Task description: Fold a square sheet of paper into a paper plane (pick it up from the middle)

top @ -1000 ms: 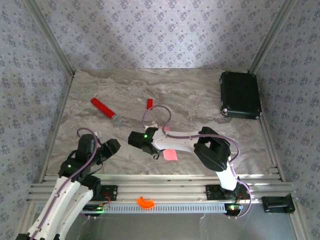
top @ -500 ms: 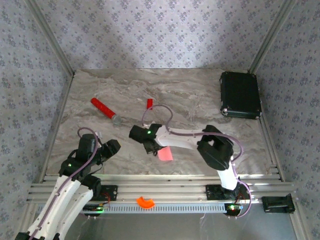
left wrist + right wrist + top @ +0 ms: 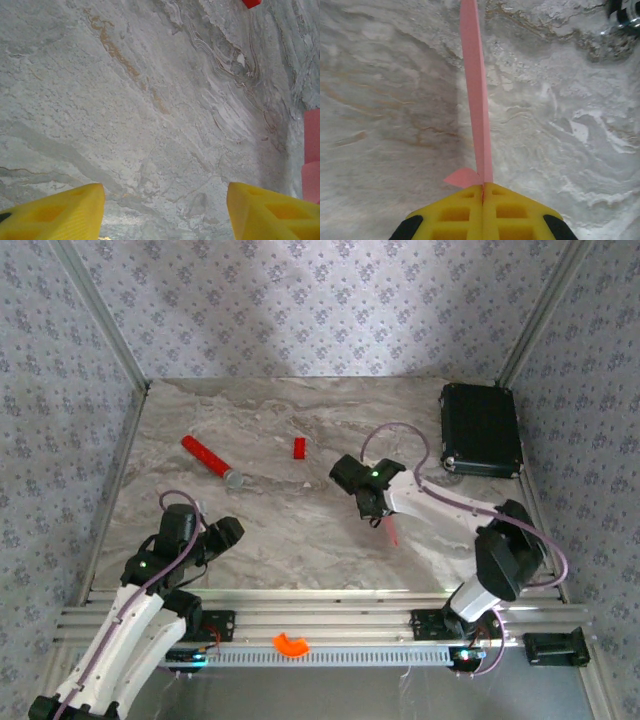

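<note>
Over the grey marbled table (image 3: 250, 420), right gripper (image 3: 483, 189): pinched on narrow creased salmon-pink paper sheet (image 3: 476, 100), held edge-on near mid-table;
left gripper (image 3: 165, 205): spread, nothing held;
step: mid-fold, judged;
next move: sheet to be laid flat by right gripper.

The pink paper (image 3: 476, 100) clamped in the right gripper (image 3: 483, 186) is thin and matt, smooth apart from a small curled flap just beside the fingertips. The fingers (image 3: 515, 205) are yellow moulded plastic, matt, with square pockets. Under them the table (image 3: 380, 125) looks like grey-veined marble, finely grained, with a low sheen.
</note>
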{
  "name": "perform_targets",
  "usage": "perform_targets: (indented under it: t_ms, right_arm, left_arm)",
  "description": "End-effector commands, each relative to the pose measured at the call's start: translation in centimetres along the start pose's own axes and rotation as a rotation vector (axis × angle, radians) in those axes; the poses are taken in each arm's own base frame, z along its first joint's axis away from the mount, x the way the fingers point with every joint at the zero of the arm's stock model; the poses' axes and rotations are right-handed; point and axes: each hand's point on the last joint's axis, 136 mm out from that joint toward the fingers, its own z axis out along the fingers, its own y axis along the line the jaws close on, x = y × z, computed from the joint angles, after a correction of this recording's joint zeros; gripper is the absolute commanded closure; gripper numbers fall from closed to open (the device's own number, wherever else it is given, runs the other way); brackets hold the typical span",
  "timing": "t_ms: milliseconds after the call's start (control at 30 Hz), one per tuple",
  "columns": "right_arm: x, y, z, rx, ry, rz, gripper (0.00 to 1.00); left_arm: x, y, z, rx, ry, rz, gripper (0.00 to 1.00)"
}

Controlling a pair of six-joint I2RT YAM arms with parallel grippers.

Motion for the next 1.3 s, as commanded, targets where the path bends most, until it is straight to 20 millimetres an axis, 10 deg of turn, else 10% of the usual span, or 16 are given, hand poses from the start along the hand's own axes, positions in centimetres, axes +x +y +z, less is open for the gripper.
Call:
perform_targets:
  t_ms: [0, 333, 733, 933, 1100, 1267]
  right_arm:
    - [-0.7, 1.1, 0.5, 0.123, -0.019, -0.085, 0.98]
    - [1.0, 12.6, 0.3, 0.045, -0.023, -0.206, 0.98]
    - [3.3, 20.1, -0.3, -0.218, 0.083, -0.208, 0.91]
    - [2.6, 23.8, -4.1, -0.676, 0.117, -0.093, 0.66]
    - [-0.3, 21.9, -7.3, -1.035, 0.019, 0.087, 0.55]
    - [0.3, 17.0, -2.6, -1.060, 0.096, 0.297, 0.70]
  left_arm:
    - [-0.5, -1.0, -0.6, 0.030, -0.013, 0.019, 0.35]
    - [-0.9, 0.0, -2.3, -0.009, -0.074, 0.013, 0.34]
    - [-0.8, 0.0, -2.3, -0.008, -0.071, 0.010, 0.35]
    - [-0.4, -0.6, -2.1, 0.026, -0.040, 0.025, 0.34]
    - [0.6, -3.2, -0.7, 0.155, 0.054, 0.050, 0.39]
    - [1.8, -5.7, 1.6, 0.260, 0.176, 0.047, 0.53]
